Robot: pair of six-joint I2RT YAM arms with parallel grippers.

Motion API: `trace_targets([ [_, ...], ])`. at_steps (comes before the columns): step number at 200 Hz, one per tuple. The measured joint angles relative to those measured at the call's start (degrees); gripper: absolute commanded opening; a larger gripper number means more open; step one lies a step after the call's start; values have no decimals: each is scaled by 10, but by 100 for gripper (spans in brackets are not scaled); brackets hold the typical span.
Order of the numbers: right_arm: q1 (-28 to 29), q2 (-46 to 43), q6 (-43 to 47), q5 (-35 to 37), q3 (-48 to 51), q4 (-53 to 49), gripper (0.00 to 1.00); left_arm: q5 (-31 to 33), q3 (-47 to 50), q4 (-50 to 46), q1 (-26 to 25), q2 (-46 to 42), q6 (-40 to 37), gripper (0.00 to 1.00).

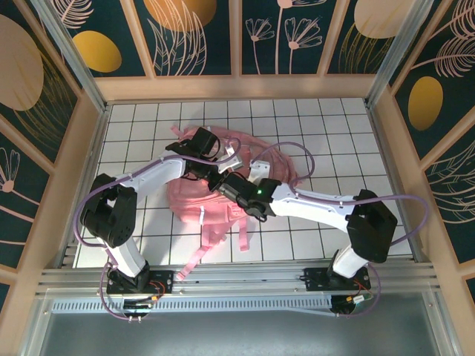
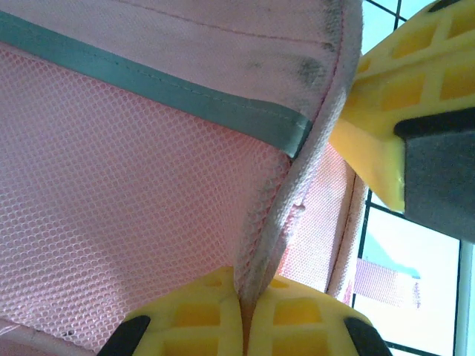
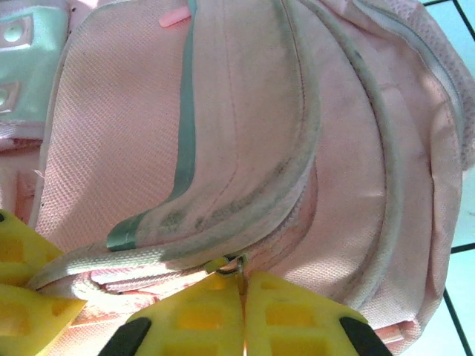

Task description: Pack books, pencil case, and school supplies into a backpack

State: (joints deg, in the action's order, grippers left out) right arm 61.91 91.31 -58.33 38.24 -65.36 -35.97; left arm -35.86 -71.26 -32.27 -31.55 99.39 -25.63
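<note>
The pink backpack (image 1: 194, 202) lies on the white tiled table between my two arms, its straps trailing toward the near edge. My left gripper (image 1: 214, 172) is shut on a raised seam edge of the backpack (image 2: 133, 193), and the fabric fold runs down between its yellow fingertips (image 2: 215, 311). My right gripper (image 1: 225, 183) is shut on a small metal zipper pull (image 3: 236, 265) at the rim of a front pocket of the backpack (image 3: 245, 96). The two grippers sit close together. The books, pencil case and school supplies are out of view.
Wooden walls (image 1: 87, 148) enclose the tiled table (image 1: 334, 141) on three sides. Pink straps (image 1: 204, 248) hang toward the rail by the arm bases. Purple cables (image 1: 297, 152) loop over the backpack.
</note>
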Motion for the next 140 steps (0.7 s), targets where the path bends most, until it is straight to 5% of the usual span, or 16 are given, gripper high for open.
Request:
trace_targets([
  [61, -49, -68, 125, -114, 71, 103, 0, 14, 0, -9, -1, -3, -45, 0],
  [140, -192, -137, 282, -357, 111, 141, 0, 111, 96, 28, -4, -136, -300, 0],
])
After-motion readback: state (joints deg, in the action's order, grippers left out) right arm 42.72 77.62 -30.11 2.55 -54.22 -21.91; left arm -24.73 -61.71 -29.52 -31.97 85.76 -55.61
